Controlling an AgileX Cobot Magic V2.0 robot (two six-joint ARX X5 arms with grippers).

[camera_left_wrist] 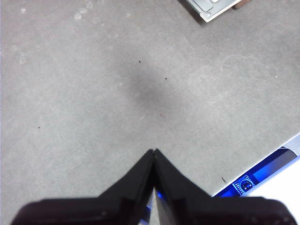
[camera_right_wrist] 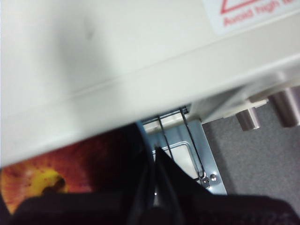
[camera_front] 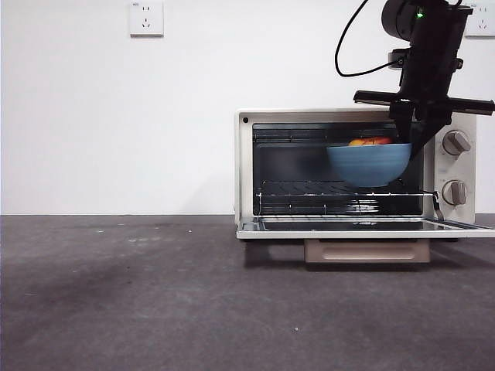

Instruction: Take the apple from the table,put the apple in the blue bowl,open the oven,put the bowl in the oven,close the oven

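The oven point(camera_front: 244, 170) stands open, its door point(camera_front: 363, 227) lying flat toward me. Inside the opening, on the right, is the blue bowl point(camera_front: 369, 162), its base just over the wire rack point(camera_front: 302, 189); whether it touches the rack is unclear. The apple point(camera_front: 370, 141) peeks over the bowl's rim. My right gripper point(camera_front: 410, 143) reaches down from above, shut on the bowl's right rim. In the right wrist view, that gripper point(camera_right_wrist: 154, 150) pinches the blue rim point(camera_right_wrist: 143, 133), with the apple point(camera_right_wrist: 51, 173) beside it under the oven's cream top point(camera_right_wrist: 117, 56). My left gripper point(camera_left_wrist: 153, 151) hangs shut and empty above the table point(camera_left_wrist: 93, 84).
Two grey knobs point(camera_front: 456, 142) sit on the oven's right panel, close to the right arm. The tan handle point(camera_front: 366, 250) hangs below the lowered door. A corner of the door point(camera_left_wrist: 211, 8) shows far from the left gripper. A white wall with sockets stands behind.
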